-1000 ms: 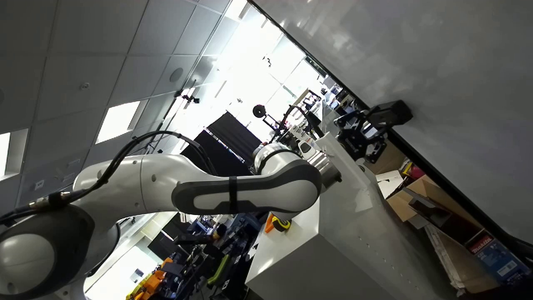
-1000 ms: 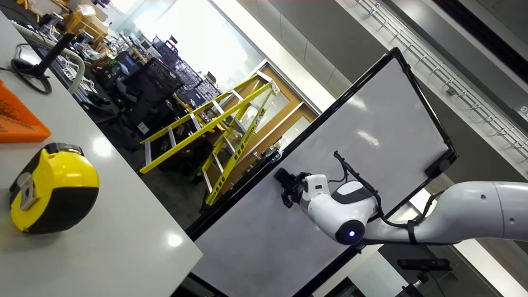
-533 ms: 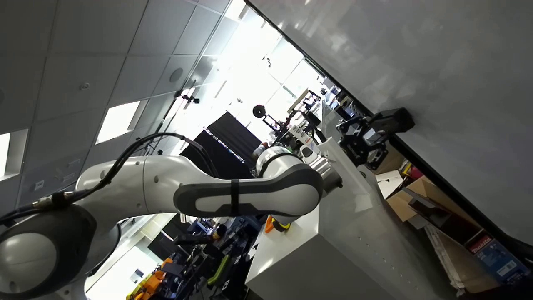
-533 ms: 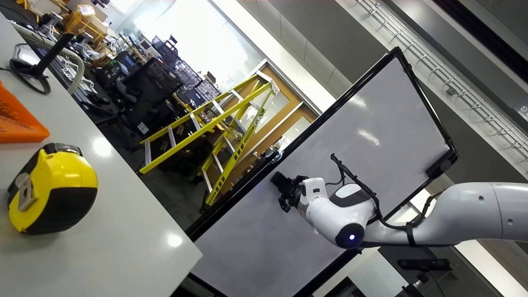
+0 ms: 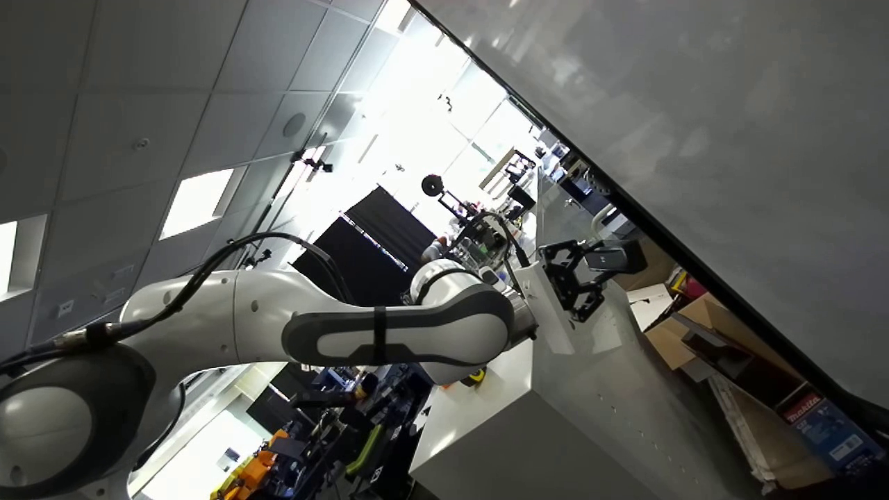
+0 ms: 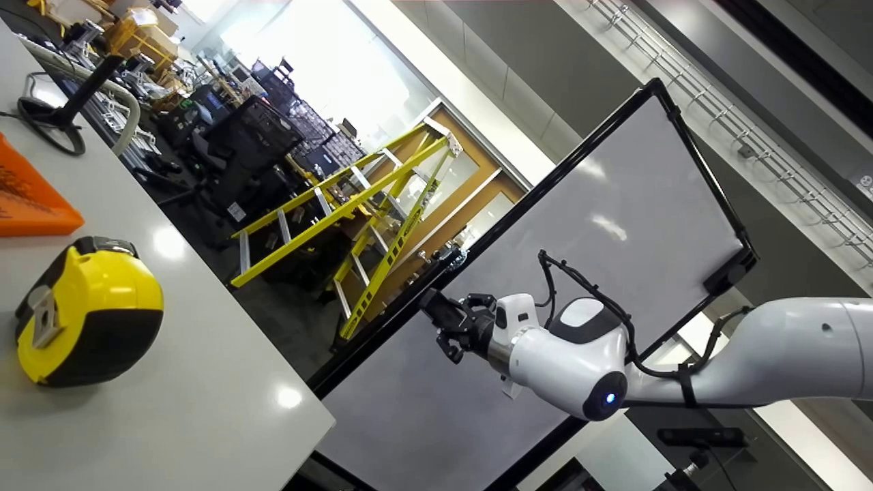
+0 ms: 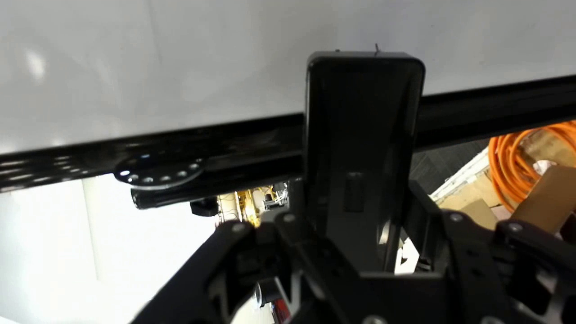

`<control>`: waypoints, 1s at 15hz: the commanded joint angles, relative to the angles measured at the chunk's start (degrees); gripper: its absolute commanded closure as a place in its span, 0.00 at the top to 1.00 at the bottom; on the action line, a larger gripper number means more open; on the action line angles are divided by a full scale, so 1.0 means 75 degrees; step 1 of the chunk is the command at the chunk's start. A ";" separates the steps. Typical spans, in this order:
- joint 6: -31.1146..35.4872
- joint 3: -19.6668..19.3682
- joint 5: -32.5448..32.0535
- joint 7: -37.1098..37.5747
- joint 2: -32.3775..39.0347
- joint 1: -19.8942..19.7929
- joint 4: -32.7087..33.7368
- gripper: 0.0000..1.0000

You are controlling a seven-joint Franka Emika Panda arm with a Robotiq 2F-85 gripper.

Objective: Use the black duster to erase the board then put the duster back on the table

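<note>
While the board [image 5: 750, 139] spreads ahead of the pincer [image 7: 357, 200], its black edge [image 7: 495, 108] just beyond, the table [image 6: 211, 436] lies well apart. Cardboard boxes [image 7: 551, 202] and an orange coil [image 7: 508, 168], in or beside them unclear, show right of the pincer in the wrist view. Its jaws, parted duster-wide, clamp the glossy, round-cornered black duster [image 7: 364, 121] just clear of the board.

In an exterior view, the arm [image 5: 410, 344] partly hides the tape measure [image 5: 476, 377]. There, the right edge cuts off the board [image 5: 736, 139].
</note>
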 commanded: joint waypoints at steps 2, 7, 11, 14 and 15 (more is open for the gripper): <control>0.0862 -0.0110 0.0275 0.0195 -0.0914 -0.0152 -0.0441 0.29; 0.1761 -0.0412 0.2036 -0.0584 -0.1585 -0.0166 -0.0602 0.29; 0.2118 -0.0452 0.3479 -0.1522 -0.1856 -0.0195 -0.0771 0.29; 0.2448 -0.0472 0.4957 -0.2699 -0.1885 -0.0241 -0.0939 0.29; 0.2547 -0.0475 0.5492 -0.3153 -0.1881 -0.0244 -0.1022 0.29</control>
